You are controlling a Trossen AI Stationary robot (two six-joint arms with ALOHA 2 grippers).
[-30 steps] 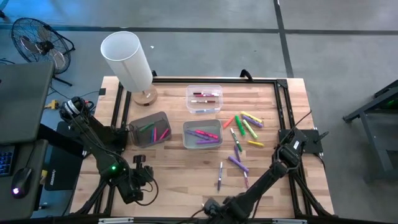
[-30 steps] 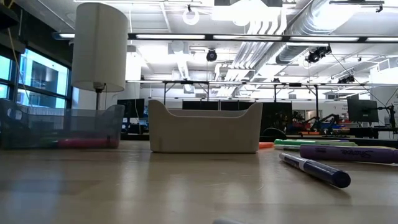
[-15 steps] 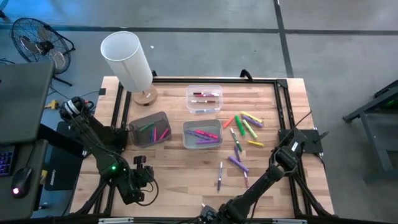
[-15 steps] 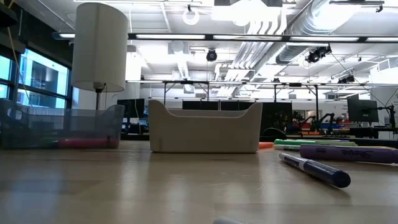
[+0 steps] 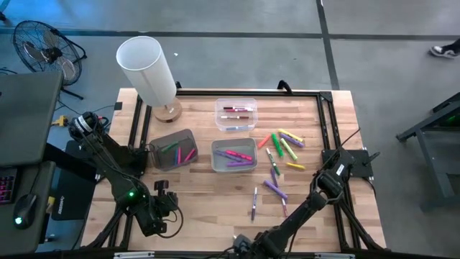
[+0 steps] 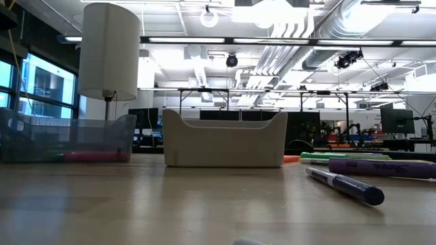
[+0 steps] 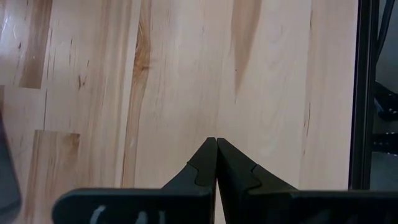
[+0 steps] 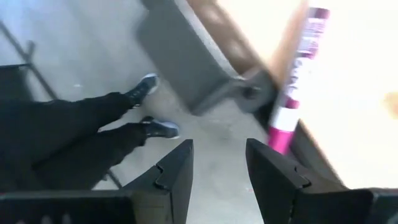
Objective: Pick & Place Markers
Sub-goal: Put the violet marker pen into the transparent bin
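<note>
high view, loose markers (image 5: 279, 152) lying flat, axes mixed

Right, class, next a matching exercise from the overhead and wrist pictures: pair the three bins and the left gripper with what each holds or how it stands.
Things:
1. clear bin
2. dark bin
3. light grey bin
4. left gripper

States:
A. shut, over bare table
B. purple and pink markers inside
C. red markers inside
D. green and pink markers inside

Pairs: 1-C, 2-D, 3-B, 4-A
</note>
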